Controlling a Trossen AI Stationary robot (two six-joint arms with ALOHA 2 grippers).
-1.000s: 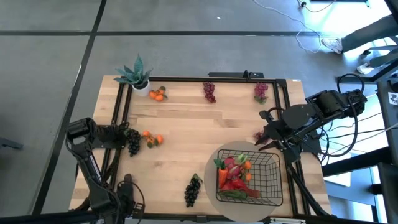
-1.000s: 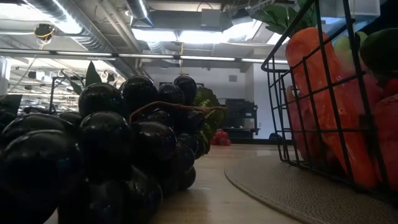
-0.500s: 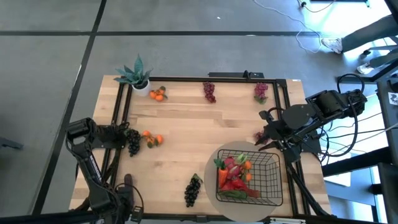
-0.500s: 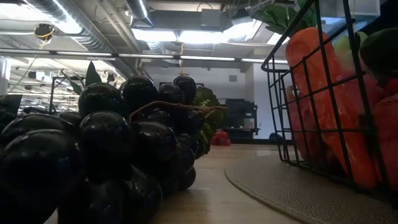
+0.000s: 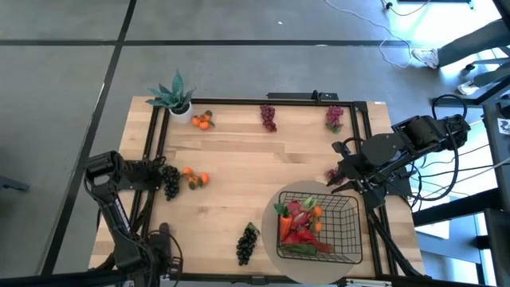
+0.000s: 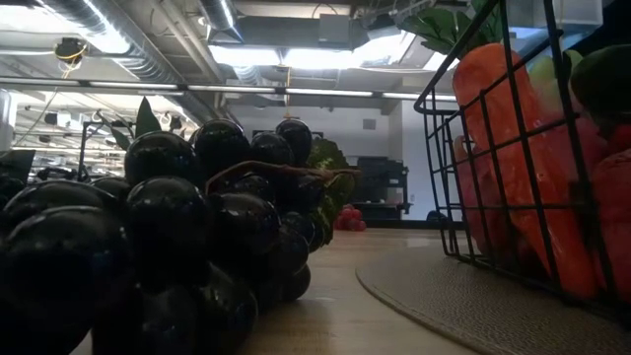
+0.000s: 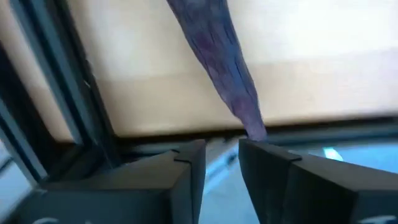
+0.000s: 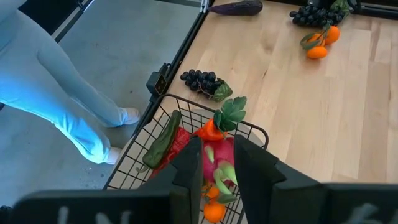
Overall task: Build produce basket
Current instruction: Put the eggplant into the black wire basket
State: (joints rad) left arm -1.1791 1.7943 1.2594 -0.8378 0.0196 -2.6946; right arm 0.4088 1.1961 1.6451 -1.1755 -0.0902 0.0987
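The black wire basket [image 5: 355, 210] stands on a round beige mat [image 5: 269, 239] at the near right. It holds a carrot [image 8: 210, 129], a dragon fruit [image 8: 214, 163] and other produce. My right gripper [image 8: 217, 149] hovers above the basket's far side, empty, with a narrow gap between its fingers. My left gripper [image 7: 222, 146] is at the table's left edge, pointing down, also with a narrow gap. A purple eggplant [image 7: 217, 56] lies in front of it, beside dark grapes [image 5: 170, 182] and tangerines [image 5: 195, 178]. My left gripper: the eggplant's thin end [image 7: 252, 127] reaches the free end of one finger [image 7: 267, 155]. It is not between the two fingers. I cannot tell whether it touches. The eggplant stretches away from the gripper over the table top.
Another dark grape bunch [image 5: 247, 243] lies at the near edge, left of the mat. Tangerines [image 5: 203, 120], two grape bunches [image 5: 268, 117] [image 5: 334, 118] and a potted plant [image 5: 175, 97] line the far edge. A small purple piece [image 5: 330, 174] lies by my right gripper. A person's legs [image 8: 62, 93] stand beside the table.
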